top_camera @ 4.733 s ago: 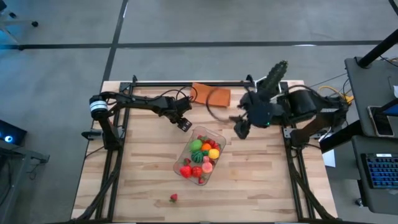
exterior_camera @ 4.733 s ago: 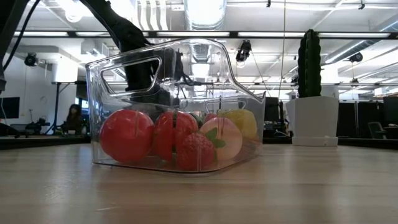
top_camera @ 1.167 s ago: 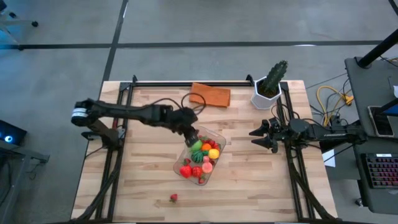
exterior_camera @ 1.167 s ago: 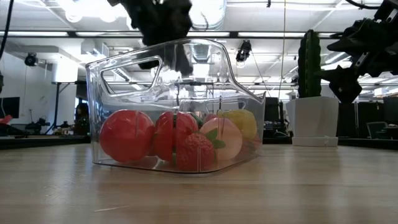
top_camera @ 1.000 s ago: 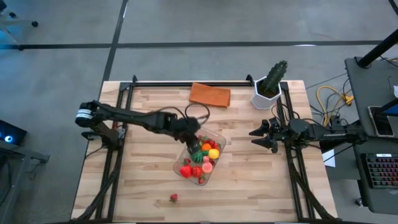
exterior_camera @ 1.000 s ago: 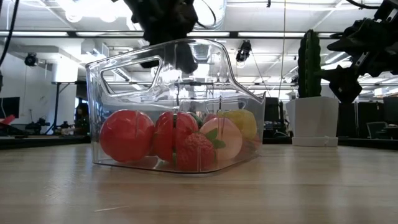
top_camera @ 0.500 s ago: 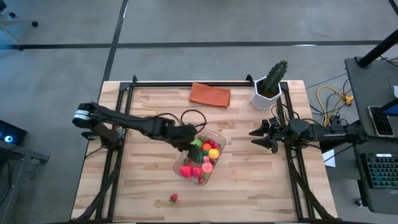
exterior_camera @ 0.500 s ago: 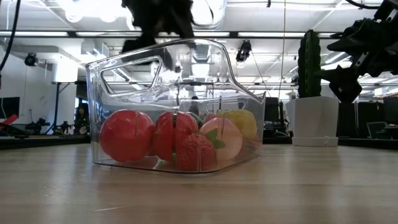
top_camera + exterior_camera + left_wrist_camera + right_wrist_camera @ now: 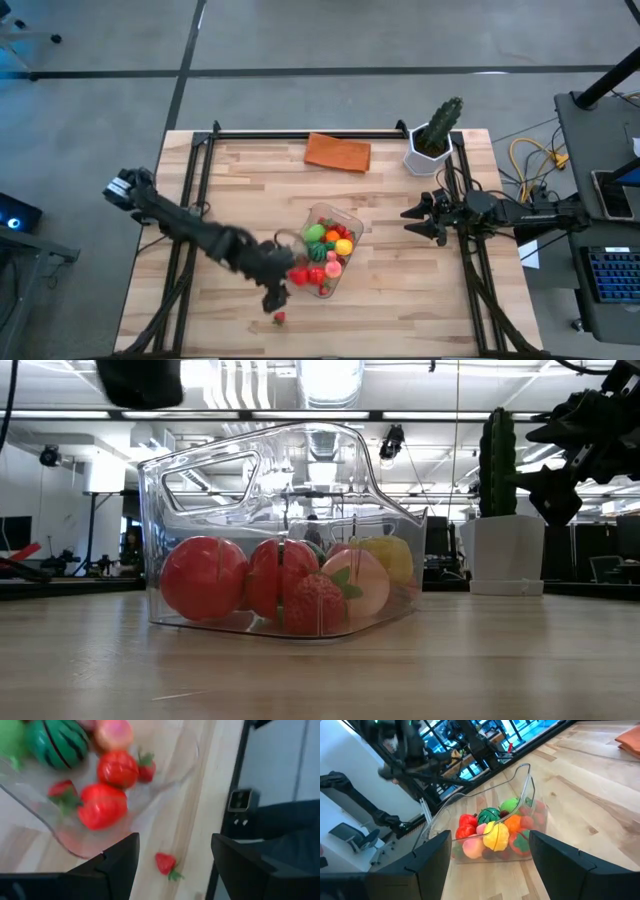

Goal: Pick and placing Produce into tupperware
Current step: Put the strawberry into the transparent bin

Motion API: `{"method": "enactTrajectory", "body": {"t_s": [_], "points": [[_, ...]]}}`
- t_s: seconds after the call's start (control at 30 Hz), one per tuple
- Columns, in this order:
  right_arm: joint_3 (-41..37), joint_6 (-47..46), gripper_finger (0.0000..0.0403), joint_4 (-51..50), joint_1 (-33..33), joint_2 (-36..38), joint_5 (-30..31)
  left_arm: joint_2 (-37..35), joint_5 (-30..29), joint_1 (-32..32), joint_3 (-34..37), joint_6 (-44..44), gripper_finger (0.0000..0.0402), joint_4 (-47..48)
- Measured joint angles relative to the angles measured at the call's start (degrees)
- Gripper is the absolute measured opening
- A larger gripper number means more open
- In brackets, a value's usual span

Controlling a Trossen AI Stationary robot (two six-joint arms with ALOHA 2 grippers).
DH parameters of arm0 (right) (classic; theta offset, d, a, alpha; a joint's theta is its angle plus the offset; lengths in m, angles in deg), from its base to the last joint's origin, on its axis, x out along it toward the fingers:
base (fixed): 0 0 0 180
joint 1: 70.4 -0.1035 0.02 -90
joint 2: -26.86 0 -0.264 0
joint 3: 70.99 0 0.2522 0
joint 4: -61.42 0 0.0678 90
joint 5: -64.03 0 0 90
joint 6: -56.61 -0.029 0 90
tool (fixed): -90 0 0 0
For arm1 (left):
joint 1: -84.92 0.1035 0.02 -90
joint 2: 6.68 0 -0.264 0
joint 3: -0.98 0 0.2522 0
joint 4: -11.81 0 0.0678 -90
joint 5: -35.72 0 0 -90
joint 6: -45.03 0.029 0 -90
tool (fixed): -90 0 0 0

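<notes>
The clear tupperware [image 9: 325,250] stands mid-table and holds produce [image 9: 322,252]: red, green, yellow and orange toy fruits, among them a small watermelon [image 9: 57,742] and tomatoes [image 9: 203,578]. One loose strawberry [image 9: 279,318] lies on the wood by the near edge. My left gripper [image 9: 277,297] hangs open well above and beside this strawberry [image 9: 165,863], off the tupperware's near left corner, with nothing between its fingers [image 9: 117,865]. My right gripper [image 9: 408,222] waits open at the table's right side, pointing at the tupperware [image 9: 490,827].
A flat orange cloth [image 9: 338,152] lies at the far edge. A green cactus [image 9: 447,118] in a white pot [image 9: 505,552] stands at the far right corner. Bare wood lies left of and in front of the tupperware. Black frame rails [image 9: 190,210] run along both sides.
My left gripper has swung from above the tupperware's far left part toward the table's near edge, past the tupperware's left side, to the loose strawberry. Its fingers went from part open to a little wider. The tupperware and its produce have stayed put.
</notes>
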Motion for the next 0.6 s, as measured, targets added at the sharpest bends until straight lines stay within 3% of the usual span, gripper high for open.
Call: {"method": "enactTrajectory", "body": {"t_s": [0.23, 0.6], "points": [[0.0, 0.0, 0.0258, 0.0, 0.0, 0.0, 0.0, 6.5, -3.4, -8.4, 0.4, -10.4, 0.0233, 0.0], [0.0, 0.0, 0.0258, 0.0, 0.0, 0.0, 0.0, 16.0, -2.0, -10.5, -1.1, -43.1, 0.0233, 0.2]]}}
